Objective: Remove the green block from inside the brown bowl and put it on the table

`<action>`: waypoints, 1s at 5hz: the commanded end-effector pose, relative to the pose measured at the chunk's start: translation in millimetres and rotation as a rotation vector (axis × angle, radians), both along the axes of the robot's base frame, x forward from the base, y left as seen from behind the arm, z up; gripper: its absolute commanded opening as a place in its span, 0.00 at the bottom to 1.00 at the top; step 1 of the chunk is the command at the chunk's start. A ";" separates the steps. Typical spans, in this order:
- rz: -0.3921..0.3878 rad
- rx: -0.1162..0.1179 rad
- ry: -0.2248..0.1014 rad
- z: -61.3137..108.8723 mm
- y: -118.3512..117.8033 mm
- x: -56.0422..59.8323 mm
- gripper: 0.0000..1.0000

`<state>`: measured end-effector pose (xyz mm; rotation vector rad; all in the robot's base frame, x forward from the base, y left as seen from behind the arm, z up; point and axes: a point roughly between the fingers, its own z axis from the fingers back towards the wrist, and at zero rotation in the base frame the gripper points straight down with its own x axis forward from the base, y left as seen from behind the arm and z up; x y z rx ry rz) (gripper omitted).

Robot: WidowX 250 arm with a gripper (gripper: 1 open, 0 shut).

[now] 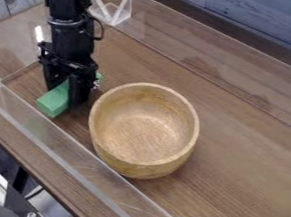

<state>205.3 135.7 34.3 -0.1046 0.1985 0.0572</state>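
The bowl [143,129] stands empty near the middle of the table [243,103], so the first half of the job looks done: the block [57,98] is out of it and now sits to the bowl's left, close to the clear wall [25,130] at the table's near edge. The pincer [65,87] points almost straight down over the block, its jaws drawn in narrow and clamped around the block's middle. The block's lower part appears to rest on, or just above, the wood (the angle does not let me tell whether it truly touches). By my reading the task is nearly finished; what is left is to let the block settle flat, release it, and lift the arm clear. The block lies just beside the bowl's rim but apart from it, so there seems room to set it down without knocking the bowl
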 end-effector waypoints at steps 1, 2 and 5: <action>-0.001 0.043 -0.075 21.7 4.9 13.6 0.00; 0.004 0.039 -0.075 24.1 3.7 14.2 0.00; 0.011 0.038 -0.117 57.6 -4.6 20.7 1.00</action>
